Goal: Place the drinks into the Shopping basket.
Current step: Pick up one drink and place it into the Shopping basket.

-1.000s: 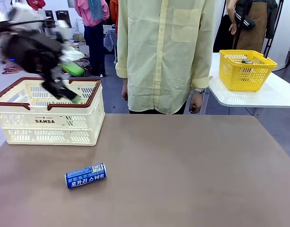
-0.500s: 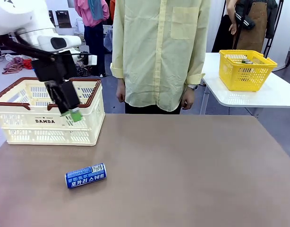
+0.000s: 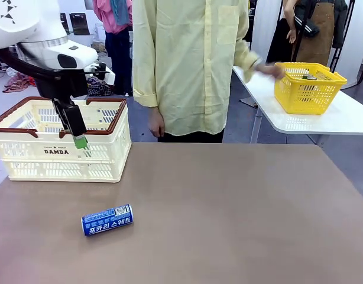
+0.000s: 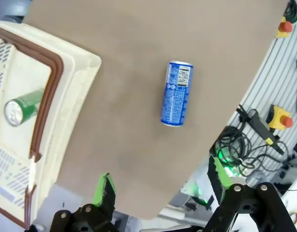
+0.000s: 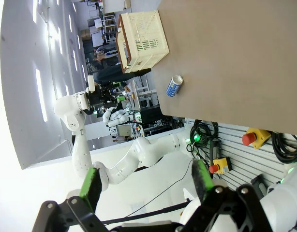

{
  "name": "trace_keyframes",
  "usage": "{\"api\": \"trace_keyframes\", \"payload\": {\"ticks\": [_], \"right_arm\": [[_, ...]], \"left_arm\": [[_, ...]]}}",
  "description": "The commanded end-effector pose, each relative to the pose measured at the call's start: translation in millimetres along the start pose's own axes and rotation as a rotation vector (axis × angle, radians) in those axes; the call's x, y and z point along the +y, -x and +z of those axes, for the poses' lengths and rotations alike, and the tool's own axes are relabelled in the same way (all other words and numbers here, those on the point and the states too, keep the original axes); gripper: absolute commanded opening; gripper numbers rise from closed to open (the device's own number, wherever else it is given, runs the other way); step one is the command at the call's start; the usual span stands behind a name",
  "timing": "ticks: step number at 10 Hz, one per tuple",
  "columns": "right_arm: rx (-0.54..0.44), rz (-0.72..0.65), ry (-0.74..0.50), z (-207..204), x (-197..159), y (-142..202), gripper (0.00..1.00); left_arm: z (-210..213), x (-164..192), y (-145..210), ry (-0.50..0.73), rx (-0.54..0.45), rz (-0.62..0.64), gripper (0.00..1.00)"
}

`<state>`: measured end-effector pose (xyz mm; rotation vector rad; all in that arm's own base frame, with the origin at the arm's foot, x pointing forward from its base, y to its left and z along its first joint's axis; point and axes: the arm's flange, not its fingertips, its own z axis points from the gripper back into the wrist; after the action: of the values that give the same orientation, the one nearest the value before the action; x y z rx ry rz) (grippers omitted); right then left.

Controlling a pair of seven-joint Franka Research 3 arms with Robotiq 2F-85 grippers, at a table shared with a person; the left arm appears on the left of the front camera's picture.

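A blue drink can (image 3: pixel 107 219) lies on its side on the brown table, near the front left; it also lies in the middle of the left wrist view (image 4: pixel 177 93). A dark green can (image 4: pixel 23 107) lies inside the cream Shopping basket (image 3: pixel 60 167), whose brown rim (image 4: pixel 47 63) runs along the left. My left gripper (image 3: pixel 80 141) hangs fingers-down by the basket's front right part, well above the blue can. In its own view the left gripper (image 4: pixel 162 181) is open and holds nothing. My right gripper (image 5: pixel 146 181) is open too, far from the basket (image 5: pixel 141 41) and the blue can (image 5: pixel 174 86).
A person in a pale yellow shirt (image 3: pixel 187 65) stands at the table's far side, one hand (image 3: pixel 267 69) reaching to a small yellow basket (image 3: pixel 308 89) on a white side table (image 3: pixel 323 121) at the right. Bare brown tabletop (image 3: pixel 240 213) spreads to the right of the can.
My left gripper has swung from above the basket to hang pointing down at its front right. The person has shifted left and stretched an arm to the yellow basket. The blue can has not moved.
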<state>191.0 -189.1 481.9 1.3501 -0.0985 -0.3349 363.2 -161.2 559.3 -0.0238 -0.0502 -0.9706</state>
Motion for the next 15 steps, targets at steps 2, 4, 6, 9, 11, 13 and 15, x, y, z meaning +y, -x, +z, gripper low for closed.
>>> {"api": "trace_keyframes", "payload": {"ticks": [2,4,6,9,11,13,15], "right_arm": [[-0.002,0.005,-0.014,1,3,0,1.0],[-0.002,0.005,-0.014,1,3,0,1.0],[-0.002,0.005,-0.014,1,3,0,1.0],[-0.002,0.005,-0.014,1,3,0,1.0],[-0.002,0.005,-0.014,1,3,0,1.0],[-0.002,0.005,-0.014,1,3,0,1.0],[-0.002,0.005,-0.014,1,3,0,1.0]], "left_arm": [[0,0,0,0.0,0.0,0.0,1.0],[-30,-16,-2,-0.045,-0.005,-0.208,1.0],[-64,-37,12,-0.099,-0.071,-0.27,1.0],[-119,-57,26,-0.142,-0.126,-0.231,1.0],[-155,-60,18,-0.152,-0.12,-0.221,1.0],[-173,-46,0,-0.116,-0.12,-0.223,1.0],[-154,-47,-8,-0.118,-0.117,-0.228,1.0]]}}
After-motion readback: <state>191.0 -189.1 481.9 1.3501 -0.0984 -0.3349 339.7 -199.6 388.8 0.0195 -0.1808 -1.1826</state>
